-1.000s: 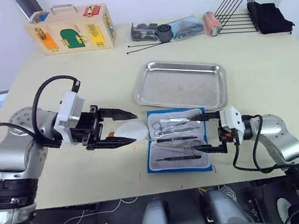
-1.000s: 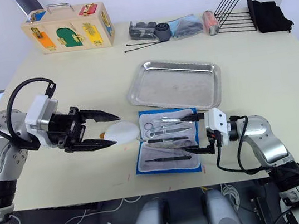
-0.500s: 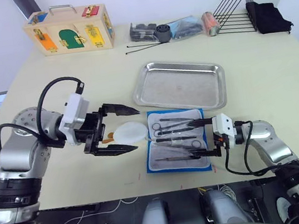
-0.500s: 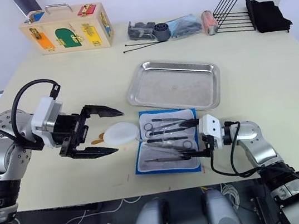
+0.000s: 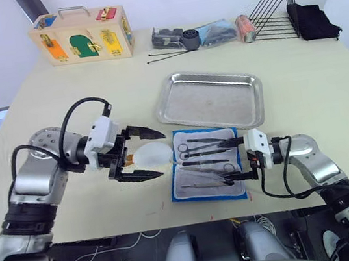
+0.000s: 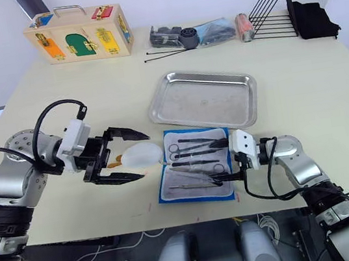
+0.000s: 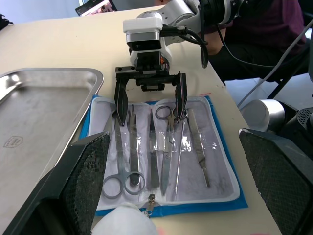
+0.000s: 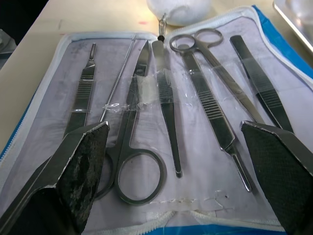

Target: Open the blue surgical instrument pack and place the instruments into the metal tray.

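Lying open flat near the front edge of the surface (image 5: 324,75), the blue surgical instrument pack (image 5: 210,194) is showing its pale lining, with the instruments (image 8: 195,98) resting in a row under clear retaining strips. The right gripper (image 5: 236,158) is lowered at the pack's right edge, jaws spread wide over the handles and grasping nothing. The left gripper (image 5: 140,155) is waiting just left of the pack, jaws also released, bracketing a white round pouch (image 5: 152,153) without closing on it.

Judgement: the pack is already unwrapped; transfer is not begun. The instruments are looking thin, stiff, light and slippery, lying flush against soft lining, so pinching across a shaft near the ring handles (image 8: 139,178) seems the safest hold; the strips may be dragging on withdrawal and lifting the pack.

Beyond the pack, the metal tray (image 5: 249,83) is sitting empty. Farther back, a wooden latch box (image 5: 81,36) and a black wire rack (image 5: 272,14) are standing along the far edge.
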